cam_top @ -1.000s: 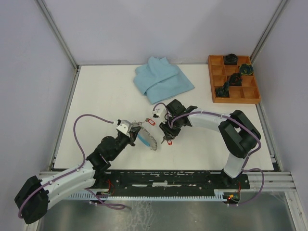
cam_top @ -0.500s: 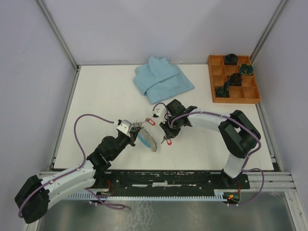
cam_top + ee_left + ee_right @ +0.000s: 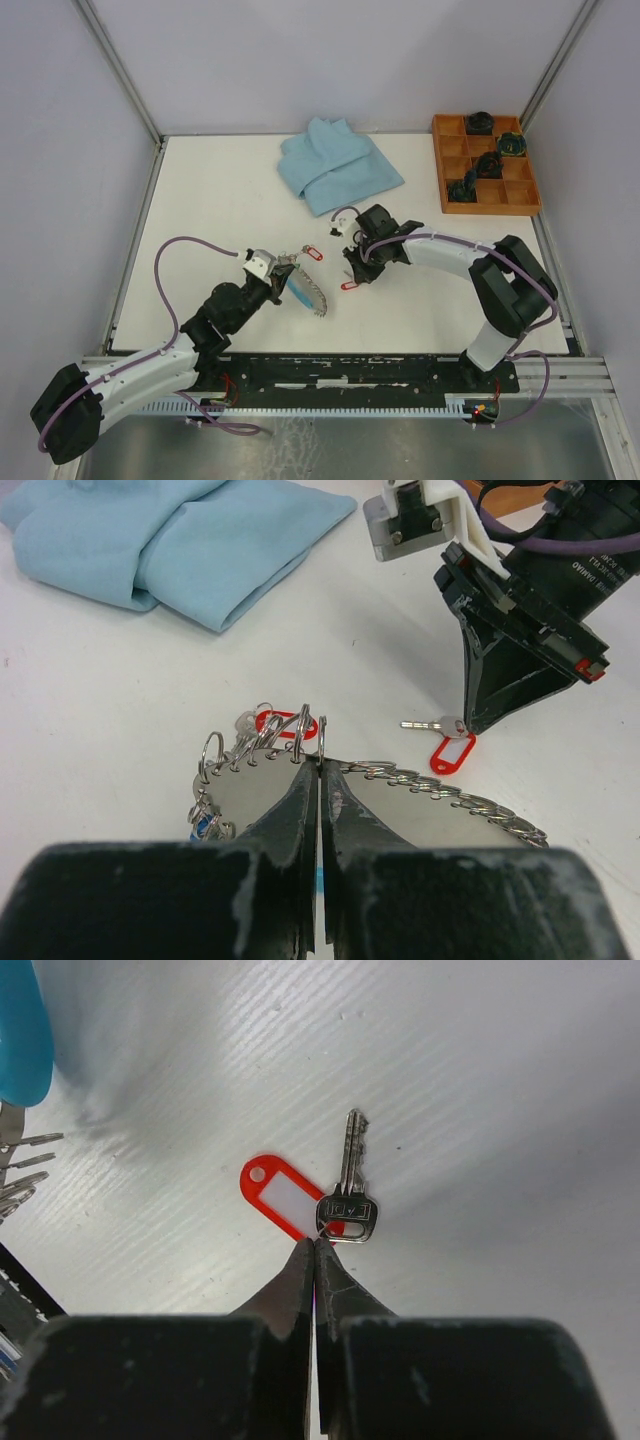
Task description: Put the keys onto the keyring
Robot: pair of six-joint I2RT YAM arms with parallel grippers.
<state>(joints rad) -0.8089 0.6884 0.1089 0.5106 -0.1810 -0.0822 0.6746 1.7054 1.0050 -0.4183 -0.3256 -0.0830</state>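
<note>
Near the front middle of the white tabletop (image 3: 220, 200), we see the left fingers (image 3: 295, 820) pressed tight on the keyring (image 3: 440, 790), pinching its grey coil from the near side. The ring stands on edge, tilted, between the two arms. Its light-blue segment (image 3: 298, 288) is on the side toward the left arm. Several small silver keys already hang from the ring at its far end, among them a red-tagged key (image 3: 290, 723) resting on the tabletop.

Just to the right lies a loose key (image 3: 348, 1175), flat on the tabletop, with its red tag (image 3: 280, 1200) attached at the head. It is close to the keyring but apart from it. The right fingers (image 3: 290, 1290) point down at it, drawn together with no gap. Their tips meet at the key's head, where the tag joins. We cannot tell whether they actually pinch anything there.

Farther back, a folded light-blue cloth (image 3: 340, 165) lies well apart from both arms. An orange compartment tray (image 3: 519, 190) sits at the far right corner, with dark items in some compartments that are too small for us to make out.
</note>
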